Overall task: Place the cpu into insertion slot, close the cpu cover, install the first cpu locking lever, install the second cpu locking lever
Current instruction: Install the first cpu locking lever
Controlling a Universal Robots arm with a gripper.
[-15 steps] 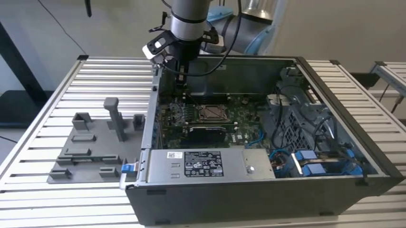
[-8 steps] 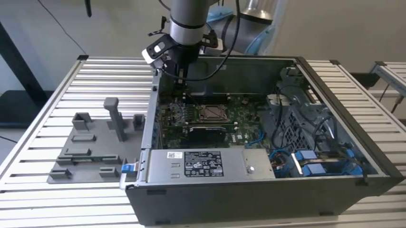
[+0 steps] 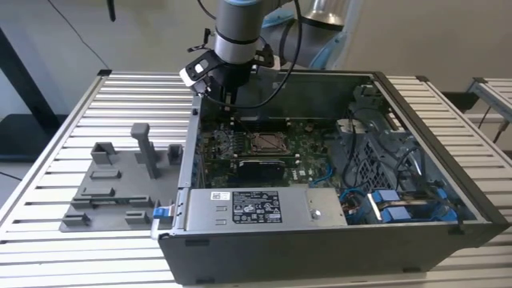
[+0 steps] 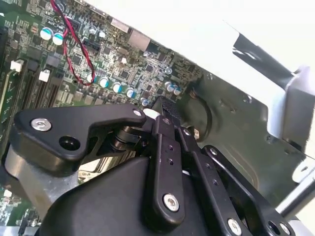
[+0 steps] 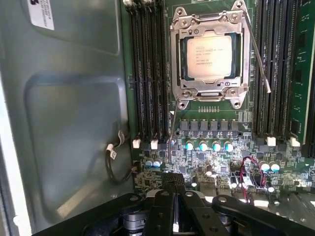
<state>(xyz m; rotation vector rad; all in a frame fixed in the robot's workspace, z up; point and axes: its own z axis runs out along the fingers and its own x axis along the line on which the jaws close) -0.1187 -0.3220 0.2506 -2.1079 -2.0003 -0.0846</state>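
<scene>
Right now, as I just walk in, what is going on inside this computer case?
A robot arm's black tool hangs over the green circuit board inside the open grey metal computer case, fingers together with nothing seen between them. The flat grey square cpu already lies in the silver-rimmed insertion slot, and the metal cover frame is down over it. Two thin wire levers stick out beside the slot, apparently not latched yet.

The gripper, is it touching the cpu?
Apart. The first wrist view shows green circuit board between the gripper and the cpu.
</scene>
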